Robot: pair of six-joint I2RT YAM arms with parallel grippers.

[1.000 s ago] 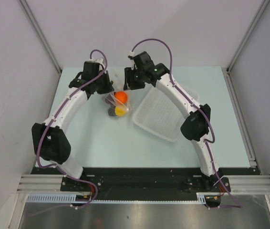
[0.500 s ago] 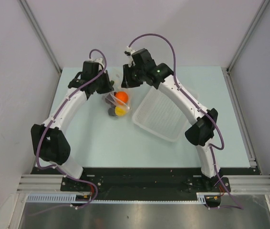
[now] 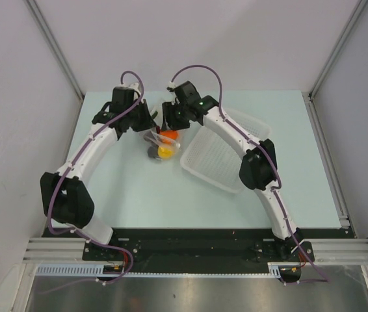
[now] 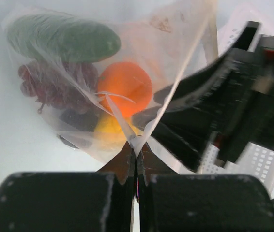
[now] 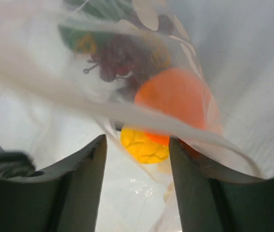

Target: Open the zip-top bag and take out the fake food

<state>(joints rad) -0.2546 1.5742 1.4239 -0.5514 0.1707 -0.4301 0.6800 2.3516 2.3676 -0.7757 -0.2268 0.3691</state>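
1. Left hand [image 4: 136, 147]: fingers shut tight, pinching a fold of the bag [image 4: 175, 48] right at the tips. The film runs taut from that pinch.
2. Right hand [image 5: 137, 141]: fingers spread apart, nothing clamped. A strip of the bag's edge runs across just past its tips; can't tell if it touches them.
3. Both hands are close together at the far middle of the desk [image 3: 145, 195]. The bag is between them and just to the near side.
4. All the food is inside the bag:
   - the cucumber [image 4: 62, 36] is along the top in the left wrist view
   - the grapes [image 4: 54, 84] are under it
   - the orange ball [image 4: 125, 87] is in the middle
   - the yellow fruit [image 4: 109, 134] is below the ball
   - a dark fruit [image 4: 76, 121] is beside the yellow one
5. The white basket [image 3: 220, 159] is just right of the bag, with the right arm reaching over it.
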